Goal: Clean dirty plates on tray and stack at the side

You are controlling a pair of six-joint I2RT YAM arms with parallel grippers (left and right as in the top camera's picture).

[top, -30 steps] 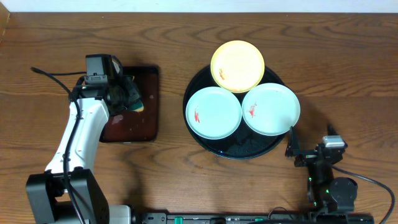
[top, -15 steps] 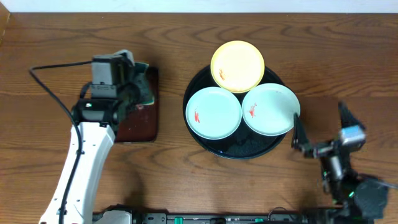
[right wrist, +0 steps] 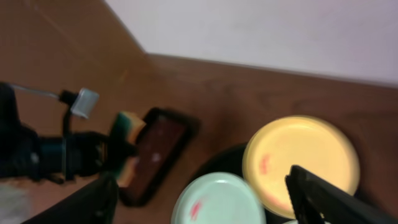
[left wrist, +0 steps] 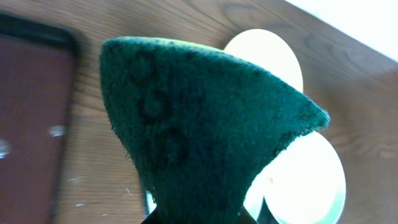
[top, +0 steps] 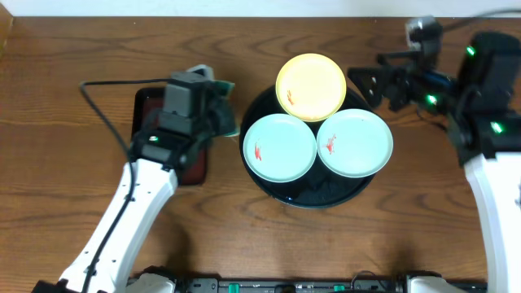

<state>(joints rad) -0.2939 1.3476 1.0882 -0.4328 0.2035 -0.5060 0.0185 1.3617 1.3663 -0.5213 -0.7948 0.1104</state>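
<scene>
Sponge (left wrist: pixel 199 124), dark green on its scouring face with a thin yellow edge, sits pinched in the left claw (top: pixel 213 114), whose jaws are clamped tight on it. In the left wrist view it fills most of the frame and hides the fingers. Just under and behind that claw lies the brown tray (top: pixel 194 167), partly covered by the arm. Just ahead of the sponge comes the rim of the tray (top: pixel 313 198), black and round, on the table (top: pixel 65 65). Nearest the left claw on it is the left pale plate (top: pixel 279 147), with a red-orange smear on the side facing the claw. Further out lies the yellow plate (top: pixel 311 85), also smeared. Farthest from this claw is the right pale plate (top: pixel 354 143), smeared near its left edge. All three lie flat on the tray, rims meeting, none stacked at the side.

Over by the tray's far right edge, the right claw (top: pixel 370 80) hangs above the table, jaws spread wide with nothing between them. Closest to it is the yellow plate, just beside its fingertips in the overhead view. The right pale plate lies next, on the robot's side of the claw. In the right wrist view the fingers (right wrist: pixel 314 199) frame the yellow plate and the left pale plate. Well beyond them the brown tray and the left claw with its sponge show, blurred.
</scene>
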